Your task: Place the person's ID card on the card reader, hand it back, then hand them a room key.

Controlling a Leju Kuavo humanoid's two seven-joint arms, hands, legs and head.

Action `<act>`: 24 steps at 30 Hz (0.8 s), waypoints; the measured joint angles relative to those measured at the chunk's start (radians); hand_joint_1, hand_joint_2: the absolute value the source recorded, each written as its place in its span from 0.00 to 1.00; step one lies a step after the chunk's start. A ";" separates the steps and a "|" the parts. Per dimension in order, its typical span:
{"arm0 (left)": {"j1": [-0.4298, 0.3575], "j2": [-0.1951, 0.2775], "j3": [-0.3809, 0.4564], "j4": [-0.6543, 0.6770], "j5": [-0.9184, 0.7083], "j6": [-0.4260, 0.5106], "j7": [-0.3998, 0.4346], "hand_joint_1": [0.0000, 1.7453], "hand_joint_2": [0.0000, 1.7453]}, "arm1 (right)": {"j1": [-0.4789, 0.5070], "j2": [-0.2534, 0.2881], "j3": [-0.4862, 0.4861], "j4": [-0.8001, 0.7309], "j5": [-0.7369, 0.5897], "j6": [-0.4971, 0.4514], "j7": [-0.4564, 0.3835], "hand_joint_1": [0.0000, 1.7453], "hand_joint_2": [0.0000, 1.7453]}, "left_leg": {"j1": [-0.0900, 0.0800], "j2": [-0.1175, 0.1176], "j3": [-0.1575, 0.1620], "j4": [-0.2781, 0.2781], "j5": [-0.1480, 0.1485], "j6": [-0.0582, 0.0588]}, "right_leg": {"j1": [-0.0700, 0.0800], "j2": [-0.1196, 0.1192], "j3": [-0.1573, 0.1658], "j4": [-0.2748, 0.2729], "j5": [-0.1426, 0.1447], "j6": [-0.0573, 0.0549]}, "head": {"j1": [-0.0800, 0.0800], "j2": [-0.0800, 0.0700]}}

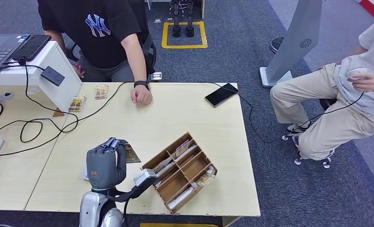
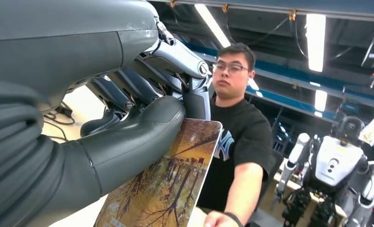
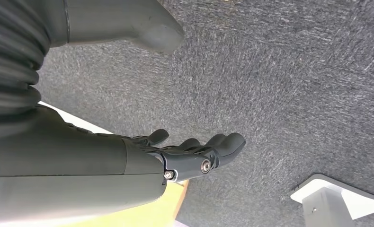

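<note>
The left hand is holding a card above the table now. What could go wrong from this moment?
The left hand pinches the card near one edge only, so it may slip or tilt. The wooden tray stands close beside the hand and could be bumped. The person's fist rests on the table, not open to receive.

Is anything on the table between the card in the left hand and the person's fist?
Nothing visible does. The left hand holds the card above the table's near edge; the stretch of table up to the person's fist is bare. The wooden organizer sits off to the right.
</note>
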 joint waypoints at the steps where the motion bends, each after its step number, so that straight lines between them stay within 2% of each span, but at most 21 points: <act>1: 0.001 0.000 0.005 -0.006 0.002 0.000 -0.001 1.00 1.00 | 0.000 0.000 0.000 0.000 -0.002 0.000 -0.001 0.00 1.00 | 0.000 0.000 0.000 0.000 0.000 0.000 | 0.000 0.000 0.000 0.000 0.000 0.000 | 0.000 0.000; 24: 0.011 -0.002 0.030 -0.041 0.022 0.000 -0.004 1.00 1.00 | 0.000 0.000 0.000 -0.006 -0.013 0.000 0.009 0.00 1.00 | 0.000 0.000 0.000 0.000 0.000 0.000 | 0.000 0.000 0.000 0.000 0.000 0.000 | 0.000 0.000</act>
